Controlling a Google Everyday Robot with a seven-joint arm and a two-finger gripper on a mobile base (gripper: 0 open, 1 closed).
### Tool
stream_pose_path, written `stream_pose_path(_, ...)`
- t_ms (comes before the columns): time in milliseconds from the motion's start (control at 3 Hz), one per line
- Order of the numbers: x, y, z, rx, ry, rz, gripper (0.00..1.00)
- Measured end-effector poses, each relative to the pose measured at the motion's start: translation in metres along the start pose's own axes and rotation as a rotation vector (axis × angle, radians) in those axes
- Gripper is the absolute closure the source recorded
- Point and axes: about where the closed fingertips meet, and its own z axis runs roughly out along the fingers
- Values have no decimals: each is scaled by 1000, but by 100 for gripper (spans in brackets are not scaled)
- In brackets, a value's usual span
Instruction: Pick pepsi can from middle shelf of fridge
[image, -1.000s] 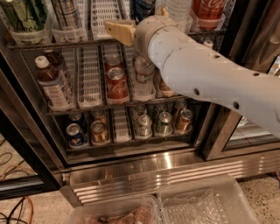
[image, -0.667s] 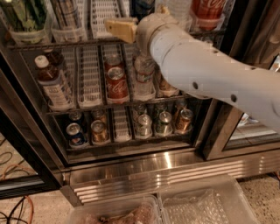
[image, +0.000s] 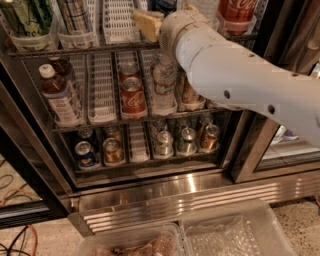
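The fridge stands open in front of me, with wire racks above a ribbed steel base. The middle shelf runs along the top of the view, with white slotted lanes and clear cup fronts. A dark blue can, probably the pepsi can, shows only partly at the top edge. My gripper, tan-tipped on the white arm, is at the front of that shelf, just below and left of the blue can. The arm hides the lane under the can.
A green can, a patterned can and a red Coca-Cola can stand on the same shelf. The rack below holds bottles and Coca-Cola cans. The lowest rack holds several cans, one blue. Plastic bins sit on the floor.
My gripper has moved up and slightly right, closer to the front of the middle shelf and the blue can. The cans and bottles have not moved.
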Motion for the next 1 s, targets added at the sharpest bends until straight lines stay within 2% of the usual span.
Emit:
stream_pose_path(333,-17,-6,0,9,-29,73,18)
stream_pose_path(667,-23,-8,1,11,-40,108,18)
stream_pose_path(1000,-15,3,3,-16,-16,121,37)
